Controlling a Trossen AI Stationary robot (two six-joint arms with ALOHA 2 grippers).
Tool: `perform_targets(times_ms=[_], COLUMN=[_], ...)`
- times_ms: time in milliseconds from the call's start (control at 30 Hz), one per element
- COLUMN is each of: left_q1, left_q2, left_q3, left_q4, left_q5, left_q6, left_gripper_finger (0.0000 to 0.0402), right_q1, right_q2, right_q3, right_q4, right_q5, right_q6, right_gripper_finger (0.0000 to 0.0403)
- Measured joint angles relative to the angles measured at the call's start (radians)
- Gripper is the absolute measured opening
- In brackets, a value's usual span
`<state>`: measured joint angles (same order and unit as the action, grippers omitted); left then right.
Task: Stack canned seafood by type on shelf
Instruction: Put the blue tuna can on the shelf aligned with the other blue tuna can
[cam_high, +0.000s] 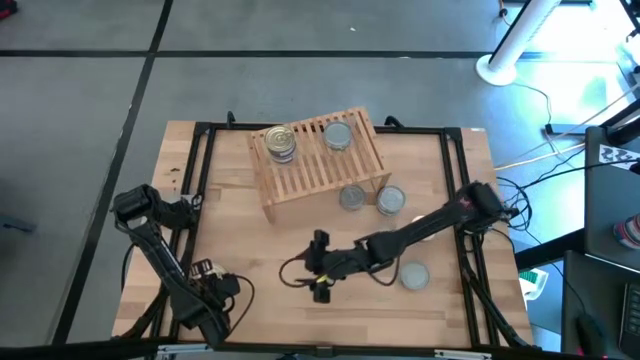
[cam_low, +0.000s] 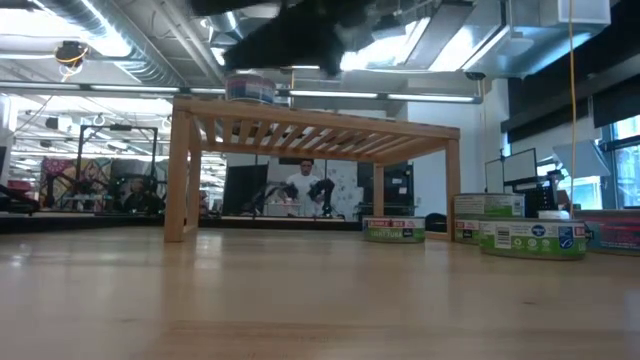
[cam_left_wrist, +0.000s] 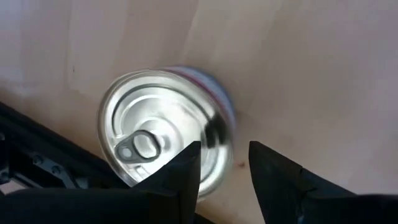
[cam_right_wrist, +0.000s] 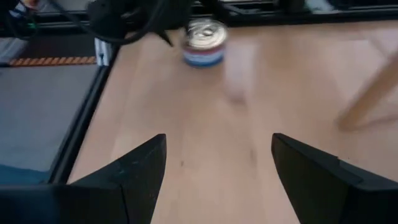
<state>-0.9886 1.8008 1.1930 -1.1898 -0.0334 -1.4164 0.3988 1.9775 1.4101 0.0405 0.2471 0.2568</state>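
The light wooden slatted shelf (cam_high: 320, 158) stands toward the far side of the pale wooden tabletop (cam_high: 250, 260), turned at a slight angle. On its top sit two lots of short round metal tins: a gold-topped stack (cam_high: 281, 143) at the left end and a dull silver-topped tin (cam_high: 338, 135) further right, well apart from the stack. Just off the shelf's near right corner, two more silver-topped tins (cam_high: 351, 197) rest on the table side by side, and a fifth tin (cam_high: 414, 273) lies alone near the right arm's forearm.

The right gripper (cam_high: 320, 268) reaches across to the middle of the near half of the table, its two dark fingers (cam_right_wrist: 137, 171) spread wide with nothing between them — only bare wood shows in the gap.

The left gripper (cam_left_wrist: 222, 174) hangs low at the near left corner, directly over a silver pull-tab tin with a blue and red label (cam_left_wrist: 165, 130) standing upright close to the table's black edge frame (cam_left_wrist: 37, 162). Its fingertips (cam_left_wrist: 186, 165) are a little apart — the wrist view shows a narrow gap — and they hover above the tin's rim; whether they touch it cannot be told.
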Motion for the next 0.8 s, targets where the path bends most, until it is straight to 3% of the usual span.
perform_targets(times_ms=[333, 800], left_q1=[-0.002, 0.020], left_q2=[0.000, -0.005], left_q3=[-0.026, -0.025], left_q4=[0.002, 0.039], left_q5=[-0.001, -0.001], left_q6=[0.010, 0.133], left_gripper_finger=[0.0123, 0.0030], right_q1=[0.000, 0.000], right_q2=[0.194, 0.229], right_q3=[0.000, 0.000], right_q4=[0.144, 0.208], right_q5=[-0.005, -0.005], right_q6=[-0.001, -0.001], right_gripper_finger=[0.0289, 0.0289])
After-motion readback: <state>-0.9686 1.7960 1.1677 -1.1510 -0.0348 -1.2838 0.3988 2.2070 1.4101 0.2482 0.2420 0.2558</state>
